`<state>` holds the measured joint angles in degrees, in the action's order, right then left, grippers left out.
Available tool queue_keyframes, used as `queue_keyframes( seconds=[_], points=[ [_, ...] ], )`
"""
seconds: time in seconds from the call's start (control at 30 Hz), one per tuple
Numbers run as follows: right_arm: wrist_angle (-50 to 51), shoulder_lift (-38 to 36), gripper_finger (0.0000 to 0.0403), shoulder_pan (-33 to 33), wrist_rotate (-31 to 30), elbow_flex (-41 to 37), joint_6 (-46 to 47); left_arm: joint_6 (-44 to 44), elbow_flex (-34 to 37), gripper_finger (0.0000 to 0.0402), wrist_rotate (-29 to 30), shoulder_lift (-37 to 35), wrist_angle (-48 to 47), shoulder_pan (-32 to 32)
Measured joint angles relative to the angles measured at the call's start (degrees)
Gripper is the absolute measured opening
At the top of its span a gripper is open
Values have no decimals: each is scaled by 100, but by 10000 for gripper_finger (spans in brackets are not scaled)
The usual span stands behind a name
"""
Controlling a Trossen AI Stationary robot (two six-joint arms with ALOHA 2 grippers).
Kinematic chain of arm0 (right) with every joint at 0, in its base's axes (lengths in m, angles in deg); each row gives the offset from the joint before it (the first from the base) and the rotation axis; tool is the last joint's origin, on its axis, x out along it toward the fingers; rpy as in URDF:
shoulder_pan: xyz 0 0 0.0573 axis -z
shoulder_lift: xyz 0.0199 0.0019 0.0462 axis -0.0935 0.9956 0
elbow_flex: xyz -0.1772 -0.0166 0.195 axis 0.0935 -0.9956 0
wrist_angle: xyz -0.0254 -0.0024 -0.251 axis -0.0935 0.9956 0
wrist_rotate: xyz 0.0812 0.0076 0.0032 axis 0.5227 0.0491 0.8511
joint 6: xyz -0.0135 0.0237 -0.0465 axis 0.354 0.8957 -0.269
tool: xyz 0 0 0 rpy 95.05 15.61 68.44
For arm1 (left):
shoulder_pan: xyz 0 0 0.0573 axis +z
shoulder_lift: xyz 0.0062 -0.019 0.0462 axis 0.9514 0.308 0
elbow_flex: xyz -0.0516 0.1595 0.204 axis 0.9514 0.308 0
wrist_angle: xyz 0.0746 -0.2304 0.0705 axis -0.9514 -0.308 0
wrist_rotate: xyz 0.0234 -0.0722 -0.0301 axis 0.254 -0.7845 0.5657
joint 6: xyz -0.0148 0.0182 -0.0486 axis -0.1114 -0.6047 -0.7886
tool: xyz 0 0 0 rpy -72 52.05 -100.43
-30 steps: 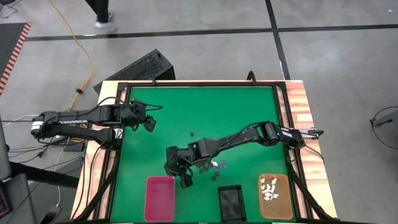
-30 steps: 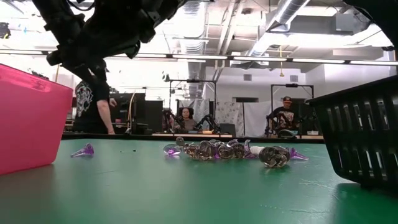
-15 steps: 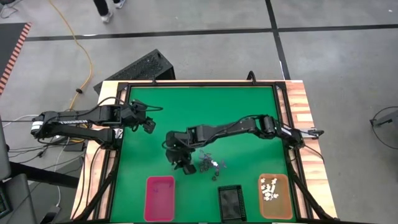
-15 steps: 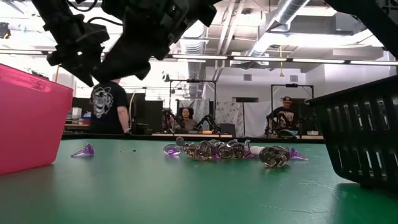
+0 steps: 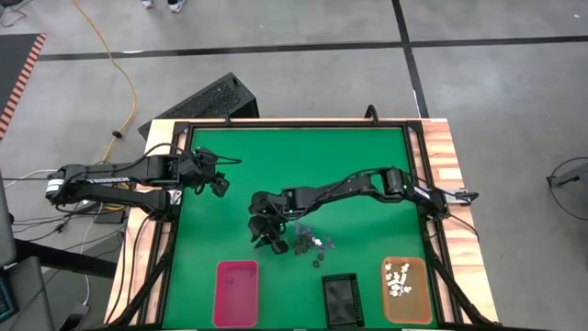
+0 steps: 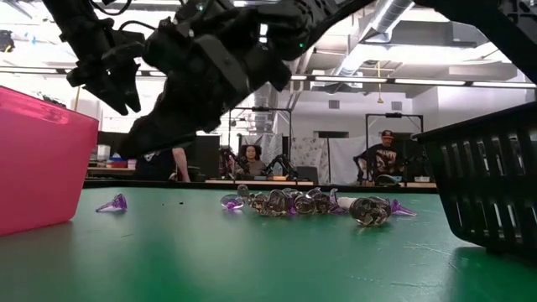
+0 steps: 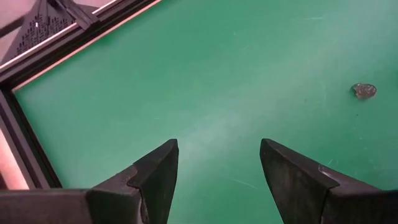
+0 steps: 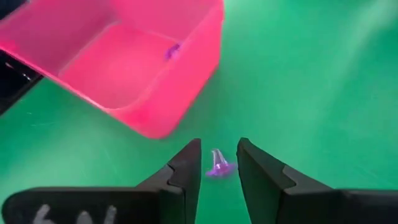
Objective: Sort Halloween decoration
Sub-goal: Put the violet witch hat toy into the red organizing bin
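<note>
Sorting table: right arm over the mat centre, left arm idle at 9 o'clock.

Green mat [image 5: 349, 175] carries three trays along its 6 o'clock edge: pink tray [image 5: 235, 292], black tray [image 5: 341, 300], orange tray [image 5: 404, 290] holding white trinkets [image 5: 398, 280]. Right gripper [image 5: 273, 245], fingers apart and empty, hangs at 9 o'clock of the trinket pile [image 5: 312, 243]. Left gripper [image 7: 217, 168] stands open, empty. One purple trinket [image 8: 218, 164] lies on the mat, another [image 8: 172, 51] inside the pink tray.

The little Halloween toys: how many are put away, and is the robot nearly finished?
Not nearly. White trinkets lie in the orange tray and one purple piece is in the pink tray. The right gripper, open and empty, hovers over a lone purple trinket. A mixed pile still waits on the table.
</note>
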<state>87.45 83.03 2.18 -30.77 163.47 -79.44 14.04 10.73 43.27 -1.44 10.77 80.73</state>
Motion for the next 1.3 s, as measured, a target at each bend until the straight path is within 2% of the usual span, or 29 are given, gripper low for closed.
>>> queue_keyframes(
  seconds=[0.17, 0.27, 0.43, 0.53, 1.1, 1.2, 1.3],
  points=[
    [-303, -11, 163, -10, -79, -239, -284, 0, 0, 219, 0, -1, 0, 0],
    [-397, -8, 189, -66, -340, -238, -344, 0, 0, 219, 2, 0, 2, 0],
    [-547, 82, 232, -153, -392, -230, -609, 0, 0, 219, 4, 0, 13, 0],
    [-631, 173, 242, -239, -449, -233, -758, 0, 0, 219, 11, -2, 15, 0],
    [-718, 557, 235, -278, -706, -219, -426, 35, 0, 219, 211, -2, 15, 0],
    [-686, 557, 212, -245, -722, -218, -426, 33, 0, 219, 233, -2, 15, 0],
    [-682, 557, 172, -242, -753, -218, -426, 21, 0, 219, 259, -2, 15, 0]
  ],
)
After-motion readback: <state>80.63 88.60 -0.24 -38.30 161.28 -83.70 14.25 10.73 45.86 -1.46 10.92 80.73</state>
